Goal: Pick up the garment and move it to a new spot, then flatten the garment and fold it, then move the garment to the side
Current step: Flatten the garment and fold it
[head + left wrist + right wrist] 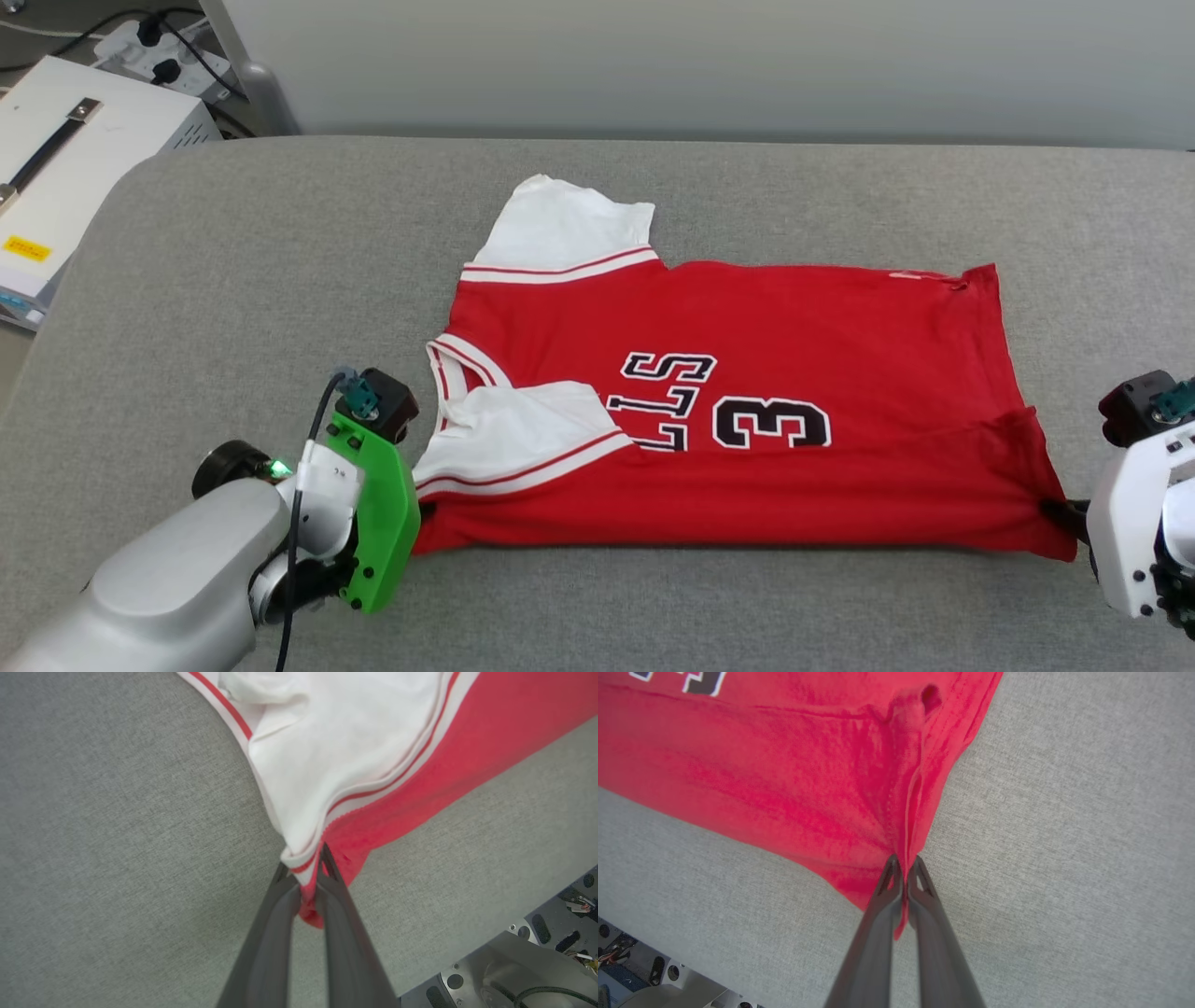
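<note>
- Garment's (794,317) near corners are clamped: left gripper (302,870) low at the sleeve end, right gripper (903,865) low at the hem end, both pointing inward.
- Beyond, it lies flat on grey surface (233,280); folded sleeve (523,439) hides some lettering (667,397).

My head camera looks forward and down from above the near edge of the table (280,280), far enough to take in the whole shirt (840,373). The left wrist camera looks along the left pincer (303,861), very near to the shirt's near left corner. The right wrist camera looks along the right pincer (903,863), very near to the near right corner. I see both corners in the head view too.
</note>
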Controlling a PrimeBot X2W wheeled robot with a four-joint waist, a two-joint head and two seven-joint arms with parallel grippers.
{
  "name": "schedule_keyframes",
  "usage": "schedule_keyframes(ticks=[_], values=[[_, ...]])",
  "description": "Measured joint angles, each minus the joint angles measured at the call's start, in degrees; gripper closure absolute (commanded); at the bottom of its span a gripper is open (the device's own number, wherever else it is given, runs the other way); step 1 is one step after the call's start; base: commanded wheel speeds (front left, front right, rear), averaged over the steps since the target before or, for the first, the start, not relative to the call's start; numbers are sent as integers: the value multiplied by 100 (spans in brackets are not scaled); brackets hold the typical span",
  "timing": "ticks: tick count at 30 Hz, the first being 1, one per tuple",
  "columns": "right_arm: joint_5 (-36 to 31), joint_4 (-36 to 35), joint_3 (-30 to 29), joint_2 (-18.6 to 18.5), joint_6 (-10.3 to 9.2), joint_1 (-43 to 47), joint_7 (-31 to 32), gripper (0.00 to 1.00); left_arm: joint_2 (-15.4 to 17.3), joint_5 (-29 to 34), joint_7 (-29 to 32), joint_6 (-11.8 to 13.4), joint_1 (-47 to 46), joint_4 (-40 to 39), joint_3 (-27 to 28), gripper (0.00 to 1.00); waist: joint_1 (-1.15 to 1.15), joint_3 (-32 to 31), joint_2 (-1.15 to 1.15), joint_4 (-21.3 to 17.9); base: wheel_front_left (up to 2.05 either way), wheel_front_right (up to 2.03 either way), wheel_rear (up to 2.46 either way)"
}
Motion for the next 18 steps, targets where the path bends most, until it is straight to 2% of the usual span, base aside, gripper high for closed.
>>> schedule_keyframes(ticks=[9,14,18], values=[[113,-820,-666,-271,-1,975,212,100,285,-136,170,285,444,-800,-113,100,0,-127,0,80,0,0,0],[16,-791,-927,-31,-1,1060,453,100,255,-135,160,376,519,-725,-135,100,0,76,0,42,0,0,0],[-69,-474,-998,271,-1,1041,533,100,87,-123,162,397,500,-399,-162,100,0,278,0,28,0,0,0]])
